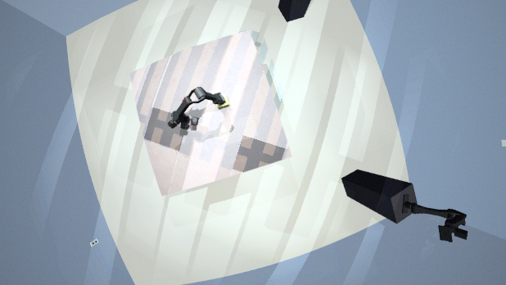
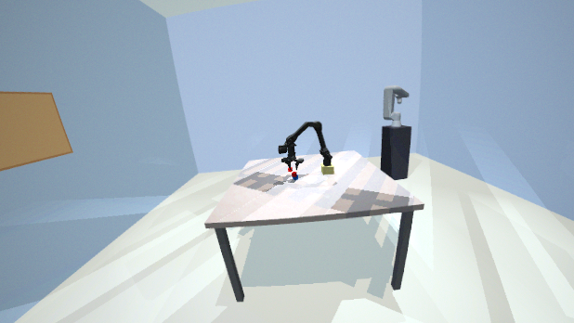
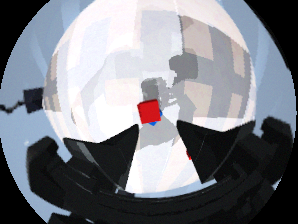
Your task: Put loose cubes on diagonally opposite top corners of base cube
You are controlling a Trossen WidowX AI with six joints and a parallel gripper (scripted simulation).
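One red cube (image 2: 294, 174) (image 3: 149, 111) sits on the blue base cube (image 2: 295, 178) (image 3: 153, 123). In the wrist view blue shows only past its lower and right edges, so its exact seating and levelness are hard to tell. The other red cube (image 1: 182, 101) (image 2: 290, 169) (image 3: 189, 154) lies apart on the table, mostly hidden behind the right finger in the wrist view. My gripper (image 2: 293, 166) (image 3: 157, 125) is open and empty, pointing down just above the stacked red cube. In the top view the arm largely hides the stack.
The arm's yellow mounting block (image 1: 223, 105) (image 2: 328, 169) stands on the table (image 2: 316, 208), to the right of the cubes in the exterior view. Dark pedestals (image 1: 378, 194) (image 2: 396, 153) stand off the table. Patterned shadows and glare cross the table top.
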